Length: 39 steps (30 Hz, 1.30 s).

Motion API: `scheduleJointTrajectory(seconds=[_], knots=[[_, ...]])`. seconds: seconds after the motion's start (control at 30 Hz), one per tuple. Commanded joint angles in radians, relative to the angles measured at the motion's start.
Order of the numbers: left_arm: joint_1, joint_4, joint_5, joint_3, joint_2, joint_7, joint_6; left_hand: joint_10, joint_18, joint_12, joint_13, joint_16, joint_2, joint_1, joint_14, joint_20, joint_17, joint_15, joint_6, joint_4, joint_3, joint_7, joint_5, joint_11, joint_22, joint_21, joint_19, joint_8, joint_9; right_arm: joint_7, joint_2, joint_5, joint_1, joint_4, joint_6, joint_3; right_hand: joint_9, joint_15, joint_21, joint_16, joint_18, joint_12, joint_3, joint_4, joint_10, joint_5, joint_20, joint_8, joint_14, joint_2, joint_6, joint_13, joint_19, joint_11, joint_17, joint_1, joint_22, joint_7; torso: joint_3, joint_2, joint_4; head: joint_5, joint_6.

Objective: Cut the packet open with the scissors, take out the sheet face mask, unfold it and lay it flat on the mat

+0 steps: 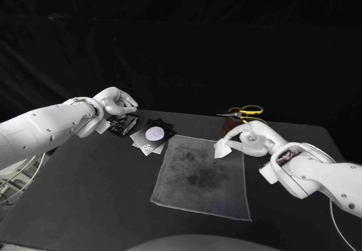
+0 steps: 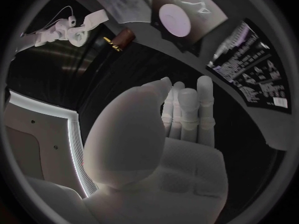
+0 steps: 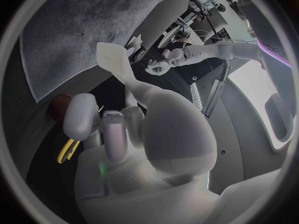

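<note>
Black table [image 1: 90,198] against a dark backdrop carries a grey mat [image 1: 200,178] at its middle, long axis running near to far. At the mat's far left corner lies the black packet [image 1: 124,124], flat, apart from a piece bearing a pale round mark [image 1: 155,134]; I cannot tell whether anything is inside. Far right of the mat, a brown holder [image 1: 230,125] holds the scissors [image 1: 245,111] flat across its top, yellow handles to the right.

The left hand [image 1: 113,104] hovers just beyond the packet, fingers [image 2: 187,104] drawn together and curled, holding nothing. The right hand [image 1: 249,140] is raised over the mat's far right edge, pinching the sheet mask [image 1: 225,149]. The mask is white and folded, its free end hanging down and leftward toward the mat.
</note>
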Motion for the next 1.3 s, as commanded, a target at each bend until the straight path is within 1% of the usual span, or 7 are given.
scheduleJointTrajectory(seconds=[0.03, 0.07, 0.23, 0.4, 0.6, 1.0, 1.3], knots=[[-0.003, 0.142, 0.104, 0.0, -0.016, 0.08, -0.047, 0.008, 0.006, -0.004, -0.004, -0.004, -0.006, -0.001, -0.005, 0.001, -0.005, 0.001, 0.002, 0.0, 0.005, 0.007, 0.0, 0.001, -0.002, -0.003, -0.003, 0.006, 0.0, 0.0, 0.001, 0.102, 0.001, 0.006, 0.014, 0.001, 0.038, -0.005, -0.008, 0.003, 0.02, -0.002, 0.005, -0.001, 0.04, 0.003, 0.0, 0.007, 0.096, 0.006, 0.003, 0.151, -0.007, -0.007, 0.208, -0.003, -0.001, -0.001, 0.0003, 0.0, 0.0004, -0.066, -0.007], [-0.005, 0.175, 0.107, 0.0, -0.021, 0.082, -0.047, 0.011, 0.006, -0.008, -0.008, -0.007, -0.006, -0.004, -0.005, 0.002, -0.008, 0.001, 0.004, -0.002, 0.008, 0.007, 0.0, 0.001, -0.005, -0.006, -0.002, 0.008, 0.001, 0.0, 0.001, 0.119, 0.001, 0.008, 0.016, 0.001, 0.038, -0.005, -0.008, 0.003, 0.02, -0.002, 0.005, -0.001, 0.04, 0.003, 0.0, 0.007, 0.096, 0.006, 0.003, 0.151, -0.007, -0.007, 0.208, -0.003, -0.001, -0.001, 0.0005, 0.0, 0.0, -0.08, -0.01], [-0.028, 0.328, 0.128, -0.003, -0.027, 0.089, -0.048, 0.013, 0.006, -0.019, -0.017, -0.013, -0.005, -0.012, -0.005, 0.002, -0.014, 0.002, 0.008, -0.006, 0.013, 0.007, 0.0, 0.002, -0.009, -0.012, 0.001, 0.012, 0.002, 0.008, 0.006, 0.218, 0.001, 0.014, 0.035, 0.001, 0.039, -0.005, -0.014, 0.001, 0.021, -0.005, 0.006, 0.0, 0.039, 0.003, 0.0, 0.007, 0.095, 0.008, 0.002, 0.15, -0.01, -0.007, 0.203, -0.004, -0.005, -0.001, 0.0028, -0.001, -0.0014, -0.116, -0.018], [-0.059, 0.394, 0.183, -0.004, -0.001, 0.095, -0.044, 0.006, 0.005, -0.046, -0.038, -0.026, -0.004, -0.024, -0.014, 0.004, -0.032, 0.005, 0.003, -0.013, 0.021, 0.01, 0.0, 0.007, -0.015, -0.022, 0.004, 0.013, 0.001, 0.021, 0.016, 0.293, 0.001, 0.015, 0.065, 0.001, 0.039, -0.005, -0.019, -0.001, 0.022, -0.011, 0.007, 0.001, 0.037, 0.003, 0.0, 0.008, 0.094, 0.01, 0.0, 0.146, -0.013, -0.007, 0.199, -0.005, -0.008, 0.0, 0.0024, 0.001, -0.0032, -0.132, -0.023], [-0.088, 0.42, 0.224, -0.006, 0.036, 0.103, -0.038, -0.001, 0.004, -0.089, -0.072, -0.086, -0.004, -0.039, -0.075, 0.012, -0.107, 0.014, -0.002, -0.03, 0.028, 0.017, 0.0, 0.017, -0.029, -0.05, -0.01, 0.017, 0.0, 0.03, 0.025, 0.344, 0.001, 0.017, 0.1, 0.001, 0.039, -0.005, -0.02, -0.003, 0.023, -0.015, 0.008, 0.001, 0.035, 0.003, 0.0, 0.008, 0.093, 0.012, -0.001, 0.144, -0.013, -0.006, 0.197, -0.006, -0.009, 0.0, 0.0015, 0.003, -0.0017, -0.155, -0.033], [-0.107, 0.43, 0.236, -0.015, 0.094, 0.088, 0.029, -0.076, 0.004, -0.284, -0.202, -0.15, -0.014, -0.071, -0.102, 0.038, -0.154, 0.046, -0.051, -0.068, 0.035, 0.044, -0.001, 0.059, -0.058, -0.1, -0.02, -0.003, -0.015, 0.039, 0.036, 0.383, 0.001, 0.017, 0.215, 0.001, 0.039, -0.004, -0.026, -0.005, 0.024, -0.022, 0.011, 0.001, 0.032, 0.003, 0.0, 0.008, 0.092, 0.015, -0.006, 0.14, -0.017, -0.005, 0.192, -0.008, -0.012, 0.001, -0.0003, 0.001, 0.0016, -0.154, -0.057], [-0.109, 0.435, 0.226, -0.02, 0.112, 0.064, 0.081, -0.072, 0.005, -0.312, -0.225, -0.155, -0.011, -0.073, -0.104, 0.043, -0.16, 0.05, -0.049, -0.077, 0.025, 0.045, -0.001, 0.062, -0.063, -0.108, -0.021, -0.003, -0.017, 0.044, 0.039, 0.385, 0.001, 0.023, 0.264, 0.001, 0.04, -0.004, -0.032, -0.005, 0.025, -0.03, 0.012, 0.001, 0.028, 0.003, 0.0, 0.008, 0.092, 0.017, -0.009, 0.135, -0.02, -0.004, 0.191, -0.009, -0.016, 0.002, 0.0, 0.001, 0.0014, -0.146, -0.062]])
